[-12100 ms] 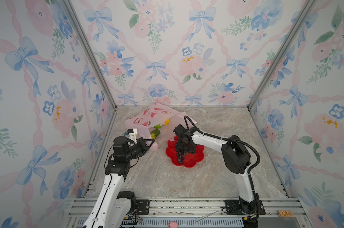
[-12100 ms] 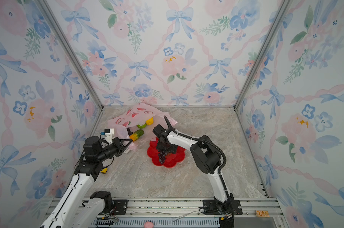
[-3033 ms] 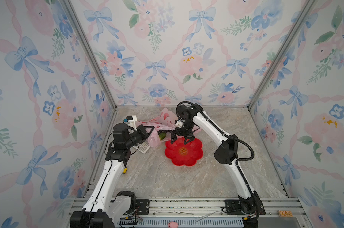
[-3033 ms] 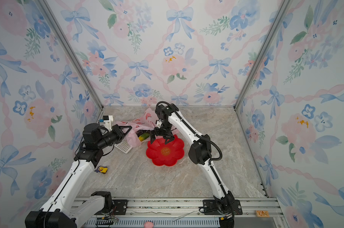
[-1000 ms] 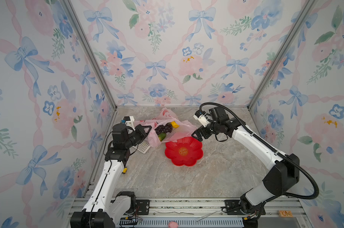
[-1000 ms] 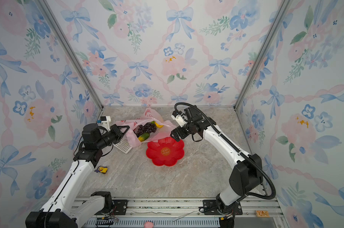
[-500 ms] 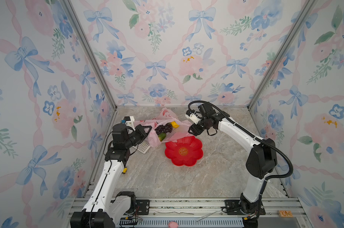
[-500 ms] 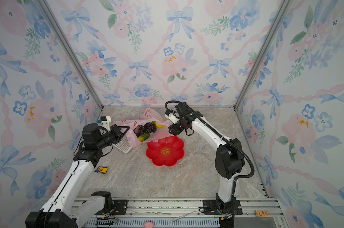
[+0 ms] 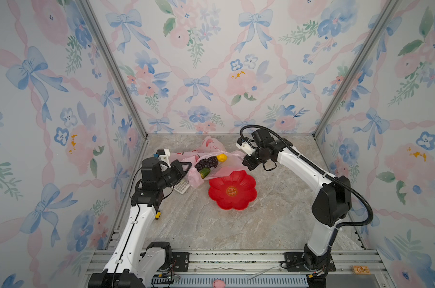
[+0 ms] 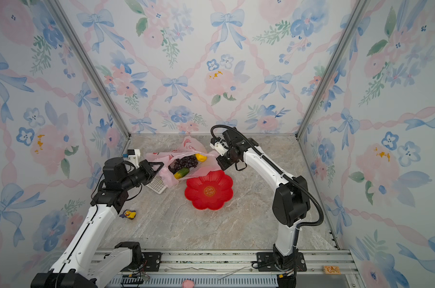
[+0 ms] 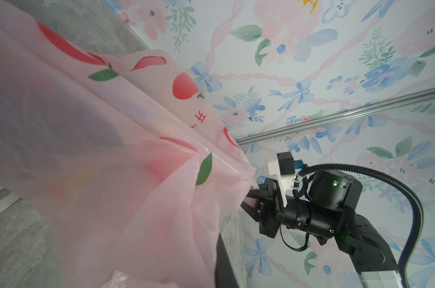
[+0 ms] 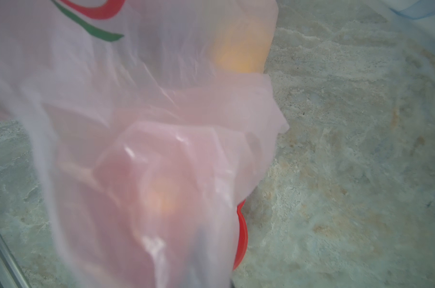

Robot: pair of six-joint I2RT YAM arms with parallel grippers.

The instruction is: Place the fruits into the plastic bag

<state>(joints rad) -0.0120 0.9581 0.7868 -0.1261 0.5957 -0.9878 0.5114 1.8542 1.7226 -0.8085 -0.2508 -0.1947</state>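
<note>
I see the plastic bag [image 9: 230,167] just behind the red plate [image 9: 246,185], its edge over the plate's far rim. The grape bunch [image 9: 207,163], yellow fruit [image 9: 221,157] and green cucumber piece [image 9: 204,172] are inside it. The left gripper [image 9: 186,166], behind-left of the plate, is clamped on the bag's mouth. The right gripper [image 9: 244,162], behind-right of the plate, is pinched on the bag's edge.

One red plate [image 9: 246,185] is sitting on the tabletop [image 9: 273,212]. One plastic bag [image 9: 225,170] is touching the plate's far rim, and three fruits [image 10: 185,162] are showing inside it: one grape bunch [image 9: 207,163], one yellow fruit [image 9: 221,157], one green cucumber-like piece [image 9: 204,172]. Left of the plate, one white keypad [image 10: 157,185] and one small yellow duck [image 10: 129,214] are lying.
</note>
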